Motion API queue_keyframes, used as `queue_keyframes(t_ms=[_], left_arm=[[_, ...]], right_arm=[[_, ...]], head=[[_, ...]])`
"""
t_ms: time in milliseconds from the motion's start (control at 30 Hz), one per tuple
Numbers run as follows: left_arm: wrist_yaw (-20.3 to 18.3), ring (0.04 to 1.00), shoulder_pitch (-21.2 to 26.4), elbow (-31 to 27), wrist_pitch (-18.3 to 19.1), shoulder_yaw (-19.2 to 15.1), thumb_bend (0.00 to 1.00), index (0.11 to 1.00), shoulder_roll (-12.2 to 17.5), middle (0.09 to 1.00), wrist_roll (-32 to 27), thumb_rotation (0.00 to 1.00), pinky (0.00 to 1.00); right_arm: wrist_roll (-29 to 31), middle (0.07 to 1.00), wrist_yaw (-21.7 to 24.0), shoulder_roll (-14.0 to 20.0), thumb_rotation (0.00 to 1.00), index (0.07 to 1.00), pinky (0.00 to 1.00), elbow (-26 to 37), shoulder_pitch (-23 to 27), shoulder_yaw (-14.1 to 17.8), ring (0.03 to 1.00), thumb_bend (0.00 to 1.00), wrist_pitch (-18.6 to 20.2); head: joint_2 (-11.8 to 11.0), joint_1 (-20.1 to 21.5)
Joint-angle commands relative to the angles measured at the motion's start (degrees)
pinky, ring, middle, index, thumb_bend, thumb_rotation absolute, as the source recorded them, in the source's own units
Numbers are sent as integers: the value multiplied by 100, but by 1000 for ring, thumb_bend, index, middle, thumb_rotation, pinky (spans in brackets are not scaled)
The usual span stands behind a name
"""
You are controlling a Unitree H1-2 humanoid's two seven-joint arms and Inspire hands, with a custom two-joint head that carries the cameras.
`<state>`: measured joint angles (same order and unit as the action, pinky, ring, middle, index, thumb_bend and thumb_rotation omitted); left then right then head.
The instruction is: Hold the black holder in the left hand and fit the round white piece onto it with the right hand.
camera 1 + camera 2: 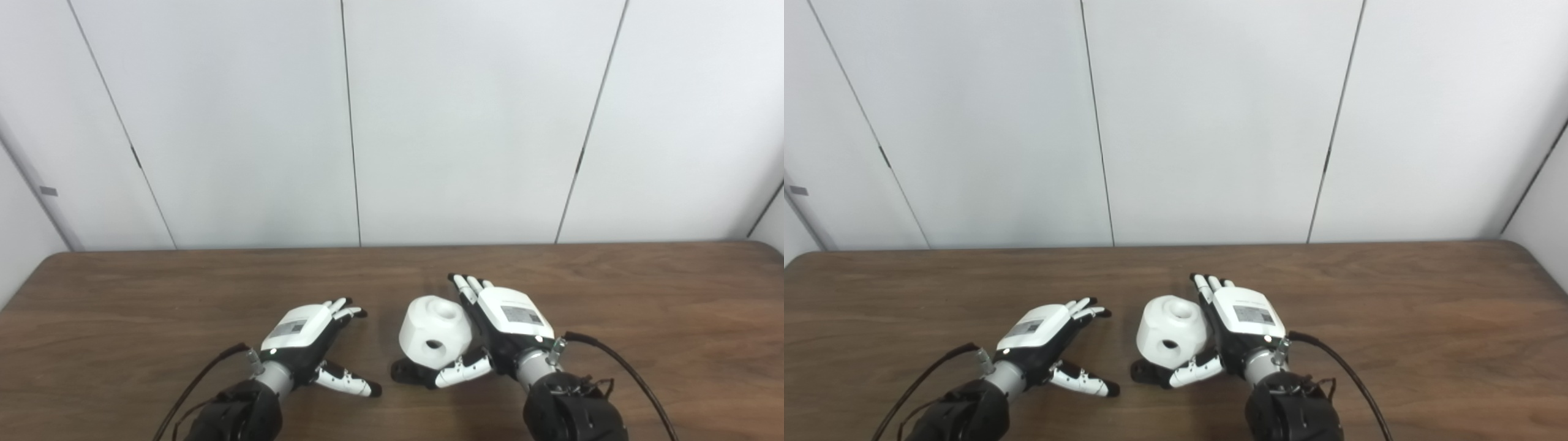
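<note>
The round white piece (436,331) sits on the table on top of the black holder (405,372), of which only a dark edge shows at its lower left. My right hand (503,327) is open beside the piece's right side, fingers stretched past it and thumb under its front, touching or nearly touching. My left hand (312,340) is open and empty on the table to the left of the piece, a short gap away. The same scene shows in the right eye view, with the piece (1172,335) between the two hands.
The brown wooden table (643,306) runs across the whole view, with its far edge against a white panelled wall (465,122). Black cables (631,373) trail from both wrists.
</note>
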<state>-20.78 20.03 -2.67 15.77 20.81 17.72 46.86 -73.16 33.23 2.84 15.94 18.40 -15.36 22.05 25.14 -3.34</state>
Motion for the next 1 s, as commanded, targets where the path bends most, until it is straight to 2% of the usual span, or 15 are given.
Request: queue_keyframes(t_ms=[0,133,233,600,733,867,967], left_arm=[[33,1000,156,-191,69,-93,1000,905,56,1000,41,340,1000],[-104,1000,161,-299,337,-147,1000,913,56,1000,61,333,1000],[-105,1000,141,-358,386,-194,1000,914,72,1000,18,327,1000],[349,1000,1,-243,-10,-458,1000,904,120,1000,-265,350,1000],[499,1000,-56,-215,-143,-552,1000,900,132,1000,-393,340,998],[631,982,-93,-159,-234,-676,1000,889,122,991,-496,346,955],[676,998,-113,-159,-178,-785,1000,898,103,1000,-616,357,996]], right_arm=[[-17,1000,-141,11,490,1000,707,139,165,9,1000,1000,-10],[-4,1000,-131,14,489,1000,710,155,170,14,1000,1000,15],[14,1000,-152,16,482,1000,713,151,161,18,1000,1000,18],[50,1000,-229,75,491,1000,703,161,154,37,1000,1000,-21],[93,1000,-245,100,501,1000,699,338,128,7,1000,1000,-85],[144,1000,-207,139,528,1000,692,569,108,-46,1000,1000,-162],[151,1000,-125,135,531,1000,716,743,102,-83,1000,1000,-169]], head=[[1,-8],[-9,-16],[-17,-11],[-43,-24],[-43,-29],[-44,-33],[-43,-43]])
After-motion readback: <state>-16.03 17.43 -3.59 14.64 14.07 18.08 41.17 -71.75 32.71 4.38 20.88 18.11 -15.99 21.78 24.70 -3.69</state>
